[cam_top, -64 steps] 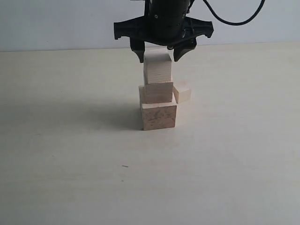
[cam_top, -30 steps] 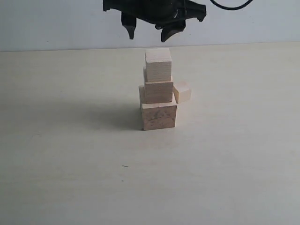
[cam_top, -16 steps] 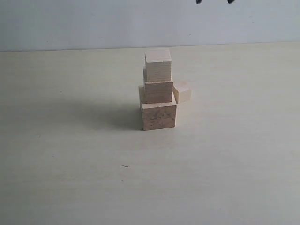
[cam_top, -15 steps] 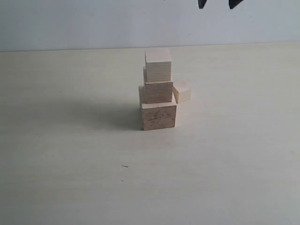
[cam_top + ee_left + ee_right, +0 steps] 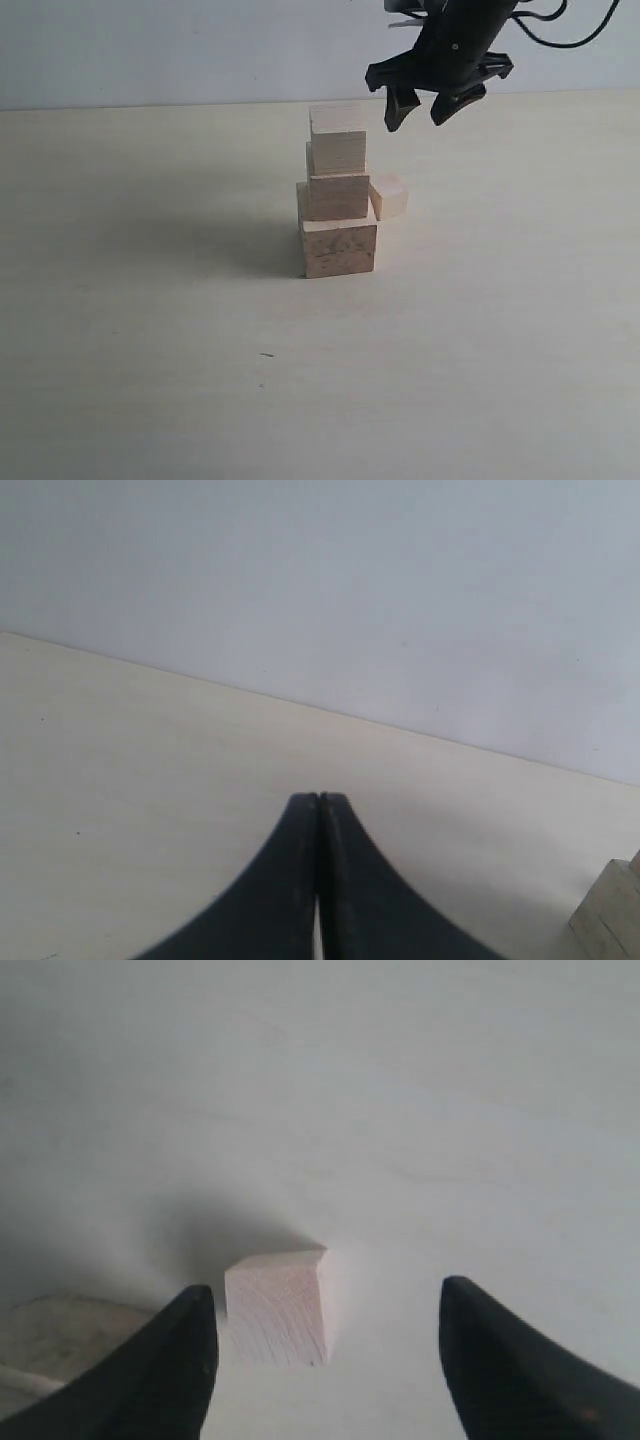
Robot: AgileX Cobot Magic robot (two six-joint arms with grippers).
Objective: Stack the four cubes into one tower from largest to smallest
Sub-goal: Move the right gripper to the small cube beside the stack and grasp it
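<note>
Nearest us on the surface (image 5: 180, 380) we saw the tower (image 5: 338, 190) standing three high, widest at the base. Just behind it lay the smallest cube (image 5: 389, 196), our right gripper (image 5: 416, 122) spread wide above it, empty; our left gripper (image 5: 319, 815) was clenched on nothing

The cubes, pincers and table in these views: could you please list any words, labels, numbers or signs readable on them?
None: no words, labels, numbers or signs show in any view. The stacked cubes and the small cube beside them are bare wood with grain only; the right pincer, left pincer and table are unmarked.
</note>
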